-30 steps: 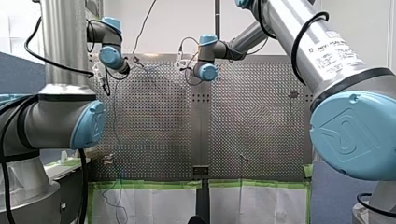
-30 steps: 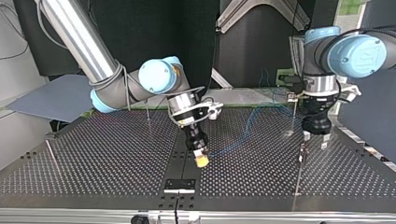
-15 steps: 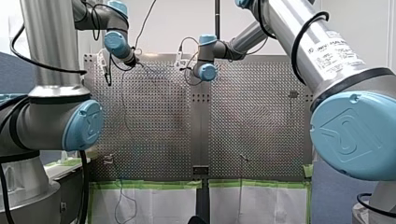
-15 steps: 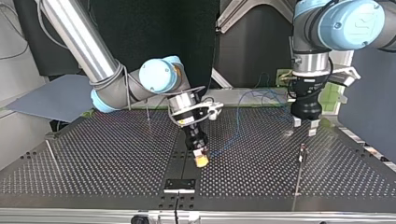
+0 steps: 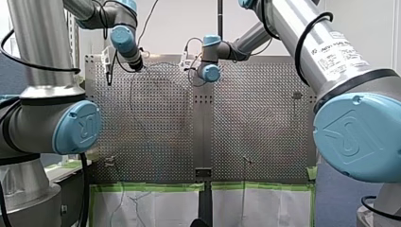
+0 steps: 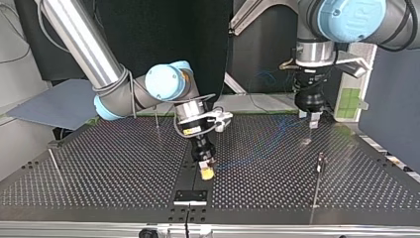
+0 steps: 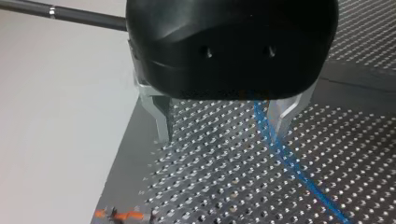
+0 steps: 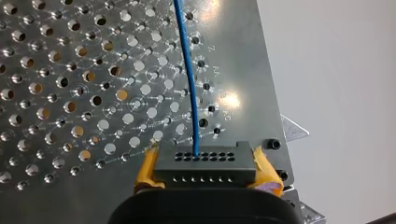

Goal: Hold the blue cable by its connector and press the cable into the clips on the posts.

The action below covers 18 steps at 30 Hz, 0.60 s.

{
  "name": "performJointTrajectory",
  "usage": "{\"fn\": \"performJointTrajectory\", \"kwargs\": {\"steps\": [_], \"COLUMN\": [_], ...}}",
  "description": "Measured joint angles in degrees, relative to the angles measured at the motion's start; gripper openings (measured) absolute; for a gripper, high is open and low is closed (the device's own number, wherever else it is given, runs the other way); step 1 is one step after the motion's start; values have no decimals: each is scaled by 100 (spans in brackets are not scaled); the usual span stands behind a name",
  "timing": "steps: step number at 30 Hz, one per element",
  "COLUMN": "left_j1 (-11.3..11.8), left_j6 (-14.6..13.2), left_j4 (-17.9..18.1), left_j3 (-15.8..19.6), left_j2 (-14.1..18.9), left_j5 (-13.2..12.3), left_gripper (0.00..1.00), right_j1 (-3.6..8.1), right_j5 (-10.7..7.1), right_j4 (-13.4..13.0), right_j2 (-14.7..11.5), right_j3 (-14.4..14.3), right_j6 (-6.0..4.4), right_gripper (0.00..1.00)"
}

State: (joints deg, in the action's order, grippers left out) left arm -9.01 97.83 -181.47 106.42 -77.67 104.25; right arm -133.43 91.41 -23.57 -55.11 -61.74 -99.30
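Since the blue cable (image 8: 189,70) looks thin, light and limp, I judge its rigid black connector (image 8: 205,169) the only firm hold. My right gripper (image 8: 205,161) is clamped on that connector, low over the middle of the table (image 6: 99,163). From there the cable runs to the far side and passes between the jaws of my left gripper (image 7: 224,116), which stand apart.

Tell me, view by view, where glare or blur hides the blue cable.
Right wrist view: blue cable clear, a glare patch on the table beside it. Left wrist view: it smears ahead of my left gripper. Top view: only a faint blue streak. Front view: barely shows against the shiny table.
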Motion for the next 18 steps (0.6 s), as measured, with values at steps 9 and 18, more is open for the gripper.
{"fn": "performJointTrajectory", "kwargs": {"steps": [9, 18], "left_j1": [2, 109], "left_j6": [-260, -254], "left_j4": [-429, -521], "left_j3": [-409, -619], "left_j2": [-183, -185], "left_j5": [72, 77], "left_gripper": [100, 100], "right_j1": [4, -32], "right_j5": [6, 12], "right_j4": [28, 33], "right_j2": [-2, 1], "right_j3": [-1, -1], "right_j6": [-3, 0], "right_gripper": [0, 0]}}
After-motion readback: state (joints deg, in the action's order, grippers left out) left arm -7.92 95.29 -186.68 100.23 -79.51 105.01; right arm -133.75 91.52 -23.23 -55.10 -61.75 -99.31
